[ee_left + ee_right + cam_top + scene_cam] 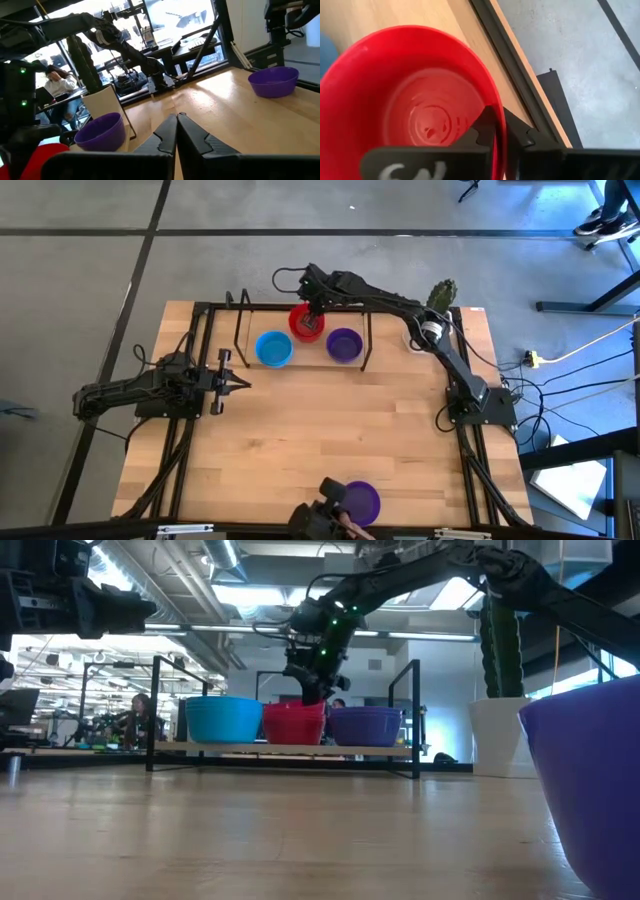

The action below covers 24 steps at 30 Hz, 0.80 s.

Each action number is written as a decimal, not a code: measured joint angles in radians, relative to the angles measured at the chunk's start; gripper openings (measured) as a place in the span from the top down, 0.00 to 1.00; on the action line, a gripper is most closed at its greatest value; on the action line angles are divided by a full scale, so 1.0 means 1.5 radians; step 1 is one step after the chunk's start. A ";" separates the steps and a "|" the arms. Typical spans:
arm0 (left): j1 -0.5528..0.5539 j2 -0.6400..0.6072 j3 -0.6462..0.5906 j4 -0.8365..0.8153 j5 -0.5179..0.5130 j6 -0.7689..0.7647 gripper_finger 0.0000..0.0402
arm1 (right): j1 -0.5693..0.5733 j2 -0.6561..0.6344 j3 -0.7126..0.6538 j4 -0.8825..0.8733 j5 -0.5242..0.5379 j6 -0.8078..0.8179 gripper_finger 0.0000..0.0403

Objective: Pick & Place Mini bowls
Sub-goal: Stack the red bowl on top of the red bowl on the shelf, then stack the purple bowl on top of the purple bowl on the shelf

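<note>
A: Any writing or labels to read?

B: Only partial white letters on the dark body of the right gripper (500, 142) in its own wrist view, cut off at the edge; I cannot make out a word. The bowls carry no print that shows.

A: How many bowls, by colour?

B: 4 small round shallow plastic bowls: 1 blue bowl (273, 348), 1 red bowl (306, 322) and 2 purple ones. The blue, the red and the first purple bowl (343, 345) sit close together at the far side of the light wooden worktop (330, 420), inside a thin black metal frame (242, 330). The second purple bowl (360, 501) sits alone at the near edge, well apart from the others.

A: And the right arm?

B: It reaches across to the red bowl. Its fingers (487, 125) are clamped on the rim, 1 inside the bowl and 1 outside. From the low view I can tell that the bowl is not lifted: it sits level with the bowls beside it.

A: The left?

B: The left gripper (236, 383) waits at the left side, fingers pressed together on nothing.

A: Anything else?

B: 1 white pot with a green cactus (440, 298) at the far right corner, and 1 person (60, 85) seated in the room beyond.
</note>
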 joint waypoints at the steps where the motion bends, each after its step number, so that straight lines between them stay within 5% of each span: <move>1: 0.000 0.000 0.000 0.000 0.000 0.000 0.99 | 0.000 0.000 0.000 0.000 0.000 -0.003 0.94; 14: 0.000 0.000 0.000 -0.001 0.000 0.000 0.99 | 0.008 0.000 0.034 -0.010 0.001 0.009 0.64; 24: 0.000 0.000 0.000 -0.002 0.000 0.000 0.98 | 0.095 -0.158 0.039 0.052 -0.079 -0.037 0.61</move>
